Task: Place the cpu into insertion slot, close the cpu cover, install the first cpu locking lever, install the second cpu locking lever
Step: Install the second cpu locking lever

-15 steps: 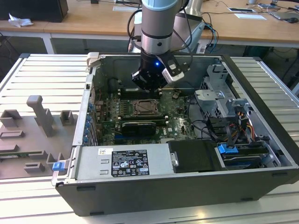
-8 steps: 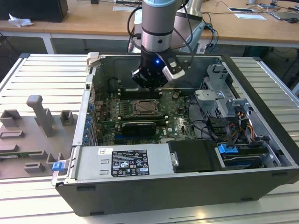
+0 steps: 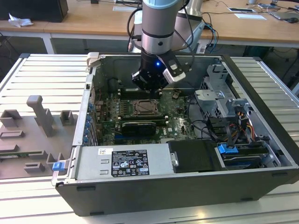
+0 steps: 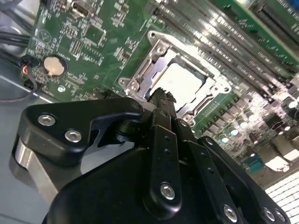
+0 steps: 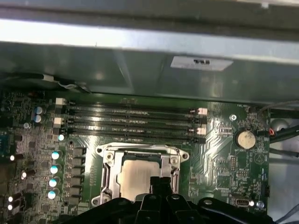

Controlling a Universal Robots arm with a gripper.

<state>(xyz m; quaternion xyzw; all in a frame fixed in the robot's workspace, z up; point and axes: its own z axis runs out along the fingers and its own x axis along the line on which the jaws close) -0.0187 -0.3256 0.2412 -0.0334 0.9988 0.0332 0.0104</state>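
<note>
The cpu (image 5: 135, 173) lies flat in its socket on the green motherboard, its pale face showing through the square cut-out of the cpu cover (image 5: 106, 173). The cover's silver frame (image 4: 150, 59) is folded down around the chip (image 4: 184, 83). My gripper (image 5: 161, 183) hangs just above the socket's near edge, its black fingers pressed together with nothing between them. In the second wrist view the fingertips (image 4: 161, 96) overlap the chip's edge. In the exterior view the gripper (image 3: 148, 85) hovers over the socket (image 3: 144, 108) inside the open computer case. I cannot tell how the locking levers sit.
Memory slots (image 5: 131, 122) run beside the socket, and a coin battery (image 5: 244, 138) sits near it. A long black card (image 3: 138, 126), the power supply (image 3: 126, 162), a drive cage (image 3: 219, 100) and cables (image 3: 233, 135) fill the case. A grey fixture tray (image 3: 32, 135) lies outside, at the exterior view's left.
</note>
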